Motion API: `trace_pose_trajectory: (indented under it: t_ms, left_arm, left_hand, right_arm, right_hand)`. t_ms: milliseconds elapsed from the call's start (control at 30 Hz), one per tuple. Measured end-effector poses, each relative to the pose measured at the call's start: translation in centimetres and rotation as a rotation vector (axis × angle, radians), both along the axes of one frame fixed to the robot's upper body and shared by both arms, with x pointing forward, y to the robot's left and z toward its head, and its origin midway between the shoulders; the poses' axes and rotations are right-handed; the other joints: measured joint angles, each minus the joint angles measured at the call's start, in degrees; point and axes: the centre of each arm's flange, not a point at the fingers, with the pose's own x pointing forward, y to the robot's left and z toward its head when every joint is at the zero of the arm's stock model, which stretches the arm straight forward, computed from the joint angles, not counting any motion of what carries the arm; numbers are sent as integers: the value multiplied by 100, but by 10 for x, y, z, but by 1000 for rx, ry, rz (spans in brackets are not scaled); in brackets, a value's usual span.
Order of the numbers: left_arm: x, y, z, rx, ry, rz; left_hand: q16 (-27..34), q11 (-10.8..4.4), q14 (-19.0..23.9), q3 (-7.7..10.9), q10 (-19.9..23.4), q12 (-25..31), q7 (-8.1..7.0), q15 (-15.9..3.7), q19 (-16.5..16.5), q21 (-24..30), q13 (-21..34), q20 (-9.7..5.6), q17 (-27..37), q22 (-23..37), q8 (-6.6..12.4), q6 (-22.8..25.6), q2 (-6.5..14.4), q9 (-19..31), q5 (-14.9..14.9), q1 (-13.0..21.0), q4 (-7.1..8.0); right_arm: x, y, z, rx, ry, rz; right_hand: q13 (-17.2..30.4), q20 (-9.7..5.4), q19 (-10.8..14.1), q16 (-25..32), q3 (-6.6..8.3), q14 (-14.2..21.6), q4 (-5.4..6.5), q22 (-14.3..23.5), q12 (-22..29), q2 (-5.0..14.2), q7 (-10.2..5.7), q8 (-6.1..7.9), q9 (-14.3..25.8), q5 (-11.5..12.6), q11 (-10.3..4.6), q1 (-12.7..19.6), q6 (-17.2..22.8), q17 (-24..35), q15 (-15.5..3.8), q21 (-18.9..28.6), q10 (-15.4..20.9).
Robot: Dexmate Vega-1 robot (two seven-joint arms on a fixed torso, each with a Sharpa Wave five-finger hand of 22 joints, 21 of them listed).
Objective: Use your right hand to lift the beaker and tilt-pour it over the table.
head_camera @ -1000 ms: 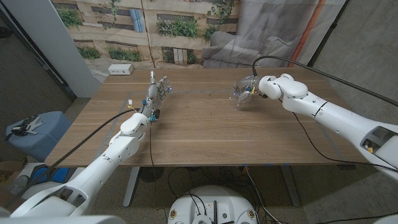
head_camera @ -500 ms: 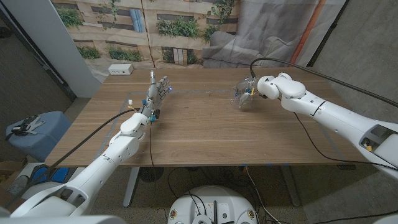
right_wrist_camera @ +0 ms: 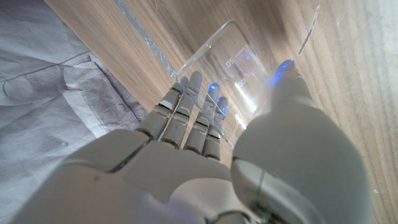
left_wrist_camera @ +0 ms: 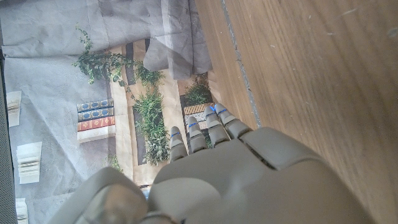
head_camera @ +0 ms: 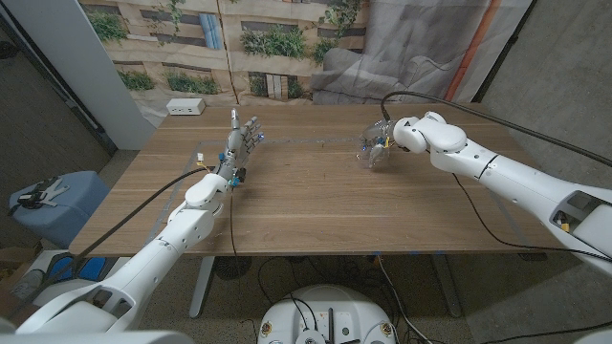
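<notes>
A clear glass beaker [head_camera: 371, 153] with printed marks is held by my right hand [head_camera: 385, 143] at the far right-middle of the wooden table [head_camera: 316, 205]. In the right wrist view the beaker [right_wrist_camera: 239, 59] sits between the fingers and the thumb of my right hand [right_wrist_camera: 205, 155], tipped on a slant close over the wood. I cannot tell whether it touches the table. My left hand [head_camera: 245, 138] stands upright at the far left of the table, fingers straight and holding nothing; the left wrist view shows the palm and thumb side of this left hand [left_wrist_camera: 230, 168].
A white power box [head_camera: 185, 107] lies at the table's far left corner. A thin tape line [head_camera: 306, 141] runs across the far part of the table. A blue bin [head_camera: 53, 205] stands on the floor to the left. A printed backdrop hangs behind.
My right hand has drawn a little toward the table's near side with the beaker in it, and the wrist has turned slightly. The left arm has not moved.
</notes>
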Motion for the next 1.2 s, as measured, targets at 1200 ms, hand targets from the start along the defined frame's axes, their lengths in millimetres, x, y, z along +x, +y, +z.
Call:
trace_pose_trajectory:
  t_ms: [1200]
  left_arm:
    - [0, 0, 0, 0, 0, 0]
  left_hand:
    - [0, 0, 0, 0, 0, 0, 0, 0, 0, 23, 0, 0, 0, 0, 0, 0, 0, 0, 0, 0, 0]
  right_arm:
    - [-1, -17, 7, 223, 66, 42]
  right_hand:
    - [-3, 0, 0, -48, -1, 0, 1, -1, -19, 0, 0, 42, -54, 0, 8, 0, 0, 52, 0, 0, 9]
